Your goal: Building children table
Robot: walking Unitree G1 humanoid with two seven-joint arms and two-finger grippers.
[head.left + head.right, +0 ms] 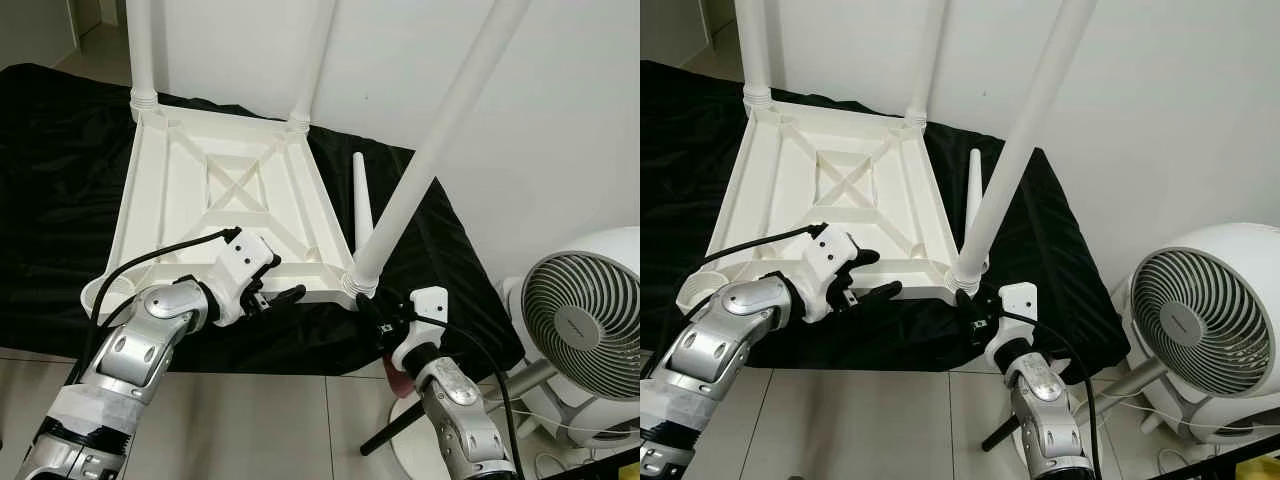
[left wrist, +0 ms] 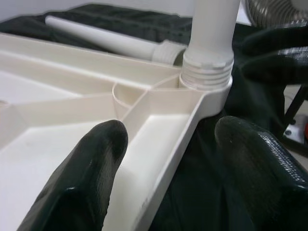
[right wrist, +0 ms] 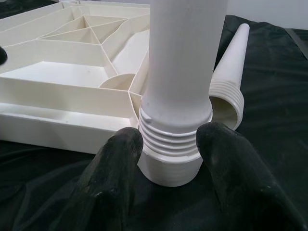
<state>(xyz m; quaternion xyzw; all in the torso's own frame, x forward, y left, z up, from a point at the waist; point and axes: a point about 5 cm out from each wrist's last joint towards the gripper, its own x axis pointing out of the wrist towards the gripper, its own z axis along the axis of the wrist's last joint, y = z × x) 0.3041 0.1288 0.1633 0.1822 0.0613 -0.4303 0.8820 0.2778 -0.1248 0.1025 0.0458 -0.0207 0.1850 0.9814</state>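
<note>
1. Bright, even indoor light; head views sharp, without motion blur.
2. Soft sheen on black cloth [image 1: 60, 120]; white tabletop [image 1: 230, 200] near washed out.
3. Wrist views soft: fingers [image 2: 86, 183] blurred up close, glossy highlights on them.
</note>
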